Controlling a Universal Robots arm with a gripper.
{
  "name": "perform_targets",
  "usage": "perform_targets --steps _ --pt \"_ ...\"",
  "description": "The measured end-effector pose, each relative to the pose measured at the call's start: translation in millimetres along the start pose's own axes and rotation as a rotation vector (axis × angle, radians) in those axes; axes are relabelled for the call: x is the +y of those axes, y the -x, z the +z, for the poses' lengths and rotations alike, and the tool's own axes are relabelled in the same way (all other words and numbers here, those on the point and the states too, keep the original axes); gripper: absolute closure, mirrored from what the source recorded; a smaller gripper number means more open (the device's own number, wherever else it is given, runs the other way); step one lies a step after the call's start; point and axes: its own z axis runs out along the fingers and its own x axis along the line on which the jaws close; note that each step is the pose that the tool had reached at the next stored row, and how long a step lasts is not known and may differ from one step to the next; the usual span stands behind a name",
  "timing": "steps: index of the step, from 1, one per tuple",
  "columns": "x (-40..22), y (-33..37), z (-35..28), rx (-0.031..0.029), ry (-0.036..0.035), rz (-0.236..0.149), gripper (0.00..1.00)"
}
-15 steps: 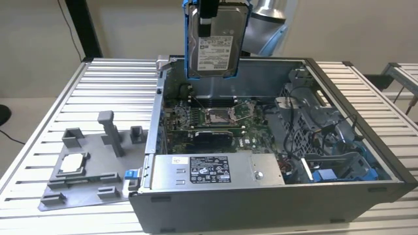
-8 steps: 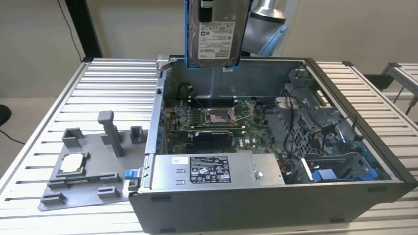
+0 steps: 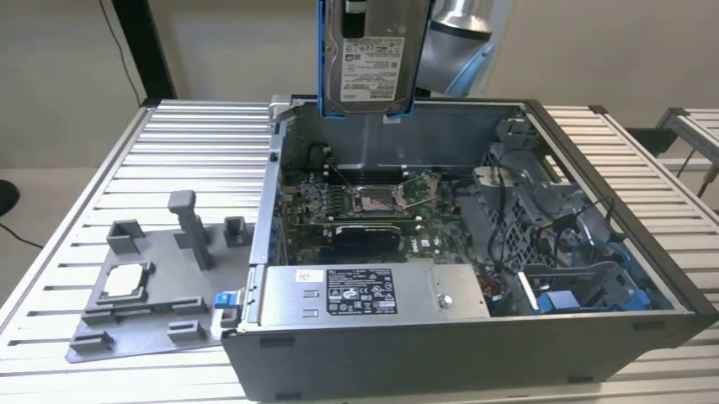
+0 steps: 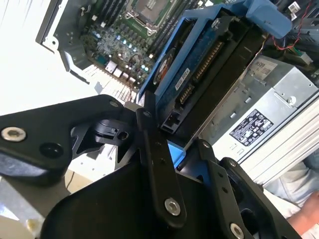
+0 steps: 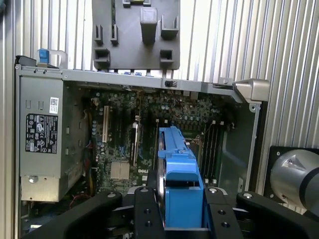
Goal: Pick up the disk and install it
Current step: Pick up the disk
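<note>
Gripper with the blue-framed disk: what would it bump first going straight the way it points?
Most likely the green circuit board inside the open grey metal computer case, with the silver-grey disk in its blue plastic carrier touching before the black gripper does. Depth is unclear.

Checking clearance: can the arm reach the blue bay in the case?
Probably yes: the case is open-topped, nothing covers the bay, though cables run close by. The pincer holds the disk.
</note>
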Motion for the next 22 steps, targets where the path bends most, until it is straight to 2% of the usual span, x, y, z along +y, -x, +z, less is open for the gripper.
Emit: perform_targets --steps 5,14,22 --pt "-2.0 -1.8 -0.1 0.0001 0.0 0.0 1.0" --pt "-13.1 -11.1 -0.5 0.0 0.0 0.0 1.0" --pt "-13.7 -11.6 -0.5 0.0001 0.0 0.0 1.0"
